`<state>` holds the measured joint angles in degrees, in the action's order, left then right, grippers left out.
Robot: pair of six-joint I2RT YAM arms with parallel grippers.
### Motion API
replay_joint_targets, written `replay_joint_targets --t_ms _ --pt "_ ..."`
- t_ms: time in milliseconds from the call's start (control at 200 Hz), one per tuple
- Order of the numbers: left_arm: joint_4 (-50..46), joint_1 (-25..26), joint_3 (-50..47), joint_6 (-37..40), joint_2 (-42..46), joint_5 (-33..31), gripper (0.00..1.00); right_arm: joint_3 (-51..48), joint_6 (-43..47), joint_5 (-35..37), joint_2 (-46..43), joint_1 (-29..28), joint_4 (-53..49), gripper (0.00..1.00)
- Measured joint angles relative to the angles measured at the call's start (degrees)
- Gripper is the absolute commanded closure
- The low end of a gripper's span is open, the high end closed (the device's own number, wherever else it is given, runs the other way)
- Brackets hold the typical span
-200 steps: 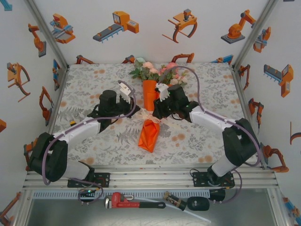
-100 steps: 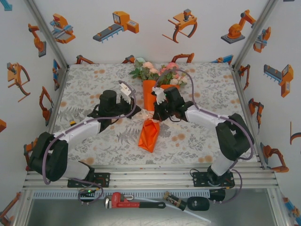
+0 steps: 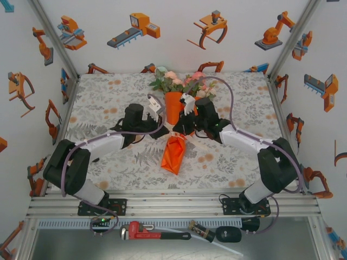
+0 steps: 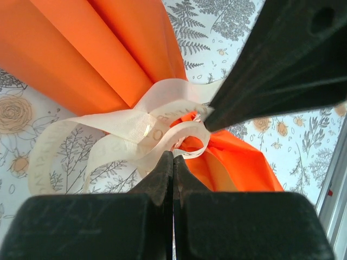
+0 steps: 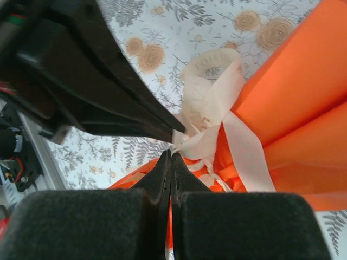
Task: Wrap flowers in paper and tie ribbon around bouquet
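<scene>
On counter (image 3: 108,97), bouquet (image 3: 173,151) is laid centrally, with flowers (image 3: 176,82) toward the far wall and the paper (image 4: 97,49) cone tapered toward the arms. Ribbon (image 4: 130,127) is wound round the cone's waist in a loose knot with slack loops. Left tool (image 4: 172,157) is clamped on one strand at the knot, right tool (image 5: 169,157) on another, tips close together. Cinching is judged the step in hand. Strands should be drawn apart evenly, low and sideways, so the cone isn't dragged. Pull should be stopped once the loops are snug, as satin may slip and paper may be crushed.
</scene>
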<state>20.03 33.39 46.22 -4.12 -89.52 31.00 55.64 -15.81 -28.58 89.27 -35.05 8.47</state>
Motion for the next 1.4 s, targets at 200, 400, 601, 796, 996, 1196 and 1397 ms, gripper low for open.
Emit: replay_joint_targets --t_ms 200,400,601,796,996,1196,1397 --pt "5.3 1.2 0.6 -4.4 -4.1 0.1 1.0 0.0 -1.7 -3.2 1.2 0.0 0.5 0.92" --pt "14.4 1.2 0.6 -10.5 -6.1 0.7 1.0 0.3 -3.0 -5.3 3.0 0.0 0.2 0.74" --pt "21.5 1.5 0.5 -14.9 -9.4 1.7 1.0 1.4 -2.4 -4.1 3.0 0.0 -2.3 0.59" --pt "23.8 1.6 0.2 -16.8 -10.7 1.9 1.0 1.4 -1.0 0.9 -0.9 0.0 -7.7 0.54" --pt "24.5 1.7 0.2 -16.9 -10.7 1.8 1.0 -0.7 -0.2 6.9 -9.0 0.7 -9.1 0.54" --pt "24.5 1.9 0.1 -16.9 -10.7 1.8 1.0 -4.7 -3.7 13.5 -11.4 5.1 -6.9 0.54" --pt "24.5 1.9 0.1 -16.8 -10.6 1.8 1.0 -5.0 -7.0 9.5 -5.8 6.7 -2.1 0.57"
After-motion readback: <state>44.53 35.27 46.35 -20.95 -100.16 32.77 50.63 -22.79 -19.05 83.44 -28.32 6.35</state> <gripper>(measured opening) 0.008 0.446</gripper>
